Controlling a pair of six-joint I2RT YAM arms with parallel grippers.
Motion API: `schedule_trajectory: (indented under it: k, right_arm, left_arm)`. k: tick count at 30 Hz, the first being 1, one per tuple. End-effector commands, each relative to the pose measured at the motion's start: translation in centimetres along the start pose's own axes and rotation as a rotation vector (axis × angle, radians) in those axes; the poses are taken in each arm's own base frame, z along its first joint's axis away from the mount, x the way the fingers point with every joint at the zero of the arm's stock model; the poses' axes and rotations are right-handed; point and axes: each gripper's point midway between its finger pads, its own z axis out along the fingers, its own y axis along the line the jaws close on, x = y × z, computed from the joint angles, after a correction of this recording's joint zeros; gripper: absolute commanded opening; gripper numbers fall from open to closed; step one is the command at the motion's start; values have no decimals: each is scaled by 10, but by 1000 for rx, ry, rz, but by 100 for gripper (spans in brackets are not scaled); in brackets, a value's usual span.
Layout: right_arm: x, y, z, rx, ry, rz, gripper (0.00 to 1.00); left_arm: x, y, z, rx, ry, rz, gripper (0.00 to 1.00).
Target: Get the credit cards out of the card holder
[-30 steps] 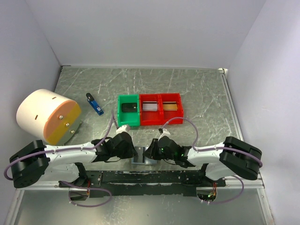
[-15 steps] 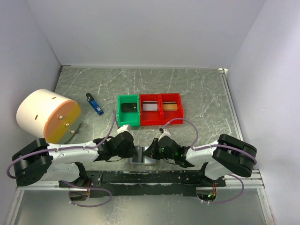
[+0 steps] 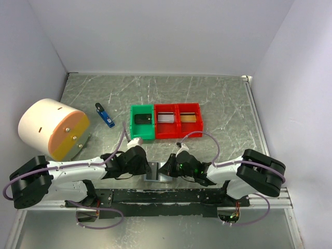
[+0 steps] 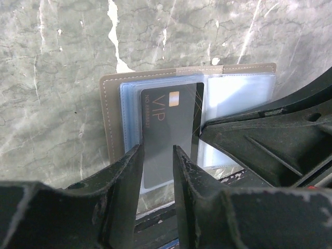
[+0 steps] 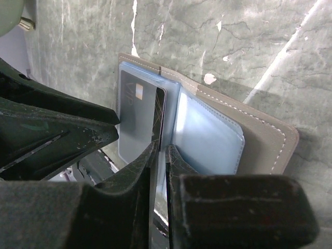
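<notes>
The card holder (image 3: 155, 171) lies open on the table's near edge, with a grey-tan border (image 4: 111, 119) and pale blue sleeves (image 5: 207, 135). A dark grey credit card (image 4: 168, 129) marked VIP sits in its left panel. My left gripper (image 4: 157, 150) hovers open over the card's near end, its jaws apart with the card showing between them. My right gripper (image 5: 162, 148) comes in from the right. Its jaws are pinched on the card's (image 5: 137, 119) right edge at the fold. In the top view both grippers, left (image 3: 147, 167) and right (image 3: 167, 167), meet over the holder and hide part of it.
A green tray (image 3: 133, 123) and two red trays (image 3: 157, 129) (image 3: 200, 120) stand in a row mid-table, each with a card inside. A blue-and-black gadget (image 3: 105, 115) lies to their left. A big white-and-orange drum (image 3: 52, 128) stands at far left. A black rail (image 3: 166, 196) runs under the arms.
Both grippers stay at the card holder. The right arm's elbow has drifted slightly left, and the left arm's base link has shifted a little.
</notes>
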Motion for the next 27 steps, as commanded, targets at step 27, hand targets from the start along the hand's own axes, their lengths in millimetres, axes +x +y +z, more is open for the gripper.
schedule_trajectory:
  k: [27]
  right_arm:
    - [-6, -3, -3, -13, 18, -60, 0]
  left_arm:
    - [10, 27, 9, -137, 35, 46, 33]
